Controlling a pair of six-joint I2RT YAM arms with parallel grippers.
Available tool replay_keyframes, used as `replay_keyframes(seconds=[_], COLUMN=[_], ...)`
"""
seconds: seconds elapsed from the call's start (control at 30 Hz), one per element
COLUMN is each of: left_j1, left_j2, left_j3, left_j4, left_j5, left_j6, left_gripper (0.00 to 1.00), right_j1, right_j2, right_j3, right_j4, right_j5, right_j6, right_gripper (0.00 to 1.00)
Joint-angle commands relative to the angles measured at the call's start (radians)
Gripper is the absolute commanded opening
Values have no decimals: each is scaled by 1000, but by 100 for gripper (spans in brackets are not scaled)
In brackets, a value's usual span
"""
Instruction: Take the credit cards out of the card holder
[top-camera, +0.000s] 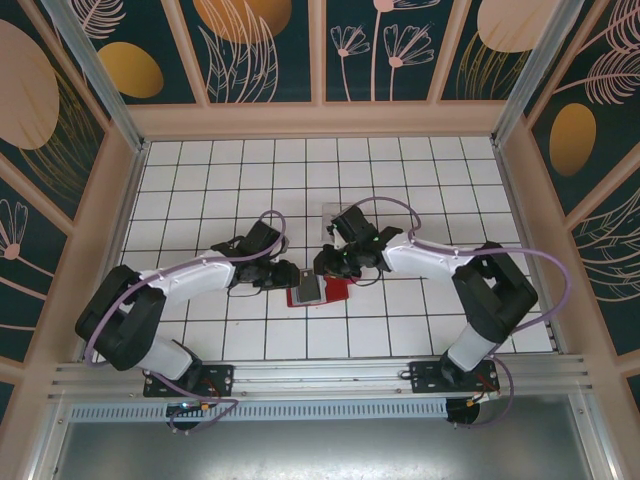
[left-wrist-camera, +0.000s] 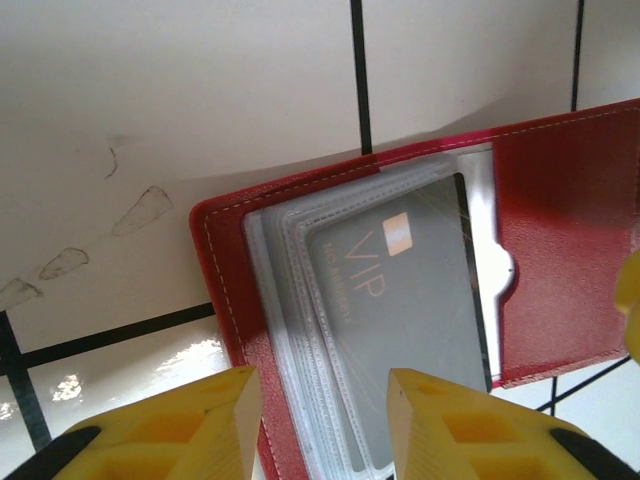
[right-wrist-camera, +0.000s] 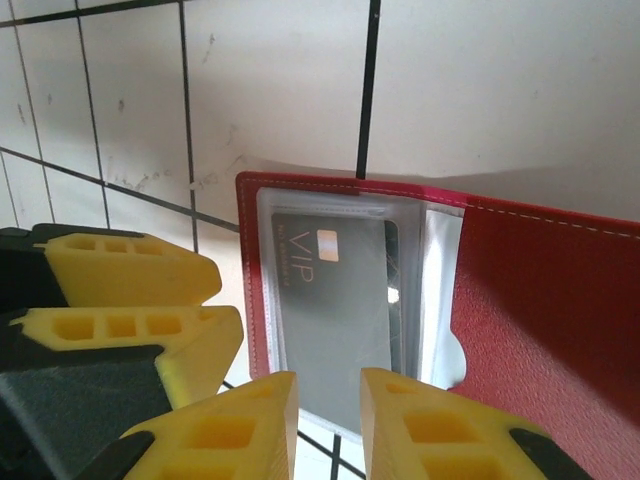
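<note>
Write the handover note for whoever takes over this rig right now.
Left pincer: narrowly open, low over the holder at its sleeve edge, nothing held.
Right pincer: narrowly open, over the near end of the grey VIP card, nothing held.
Things: the holder lies open on the table; the card sits in the front clear sleeve.
Done: holder opened.
To do: pull that card out. The sleeves behind it may hold more; cannot tell.
</note>
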Motion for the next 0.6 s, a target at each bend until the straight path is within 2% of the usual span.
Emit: replay_keyframes(seconds=[0.0,0.57], left_j1=[-3,-2], left_j2=[35,72], left_j3=[1,-4], left_j4=[-3,-25], left_j5=[-25,-70], left_j6=[-3,14], left_gripper=[40,40], right_j1=[5,7], right_j2=[40,109], right_j3=[20,45], right_j4=[20,47], right_j5=[-34,-87], right_j6=[-18,-31], right_gripper=[24,29])
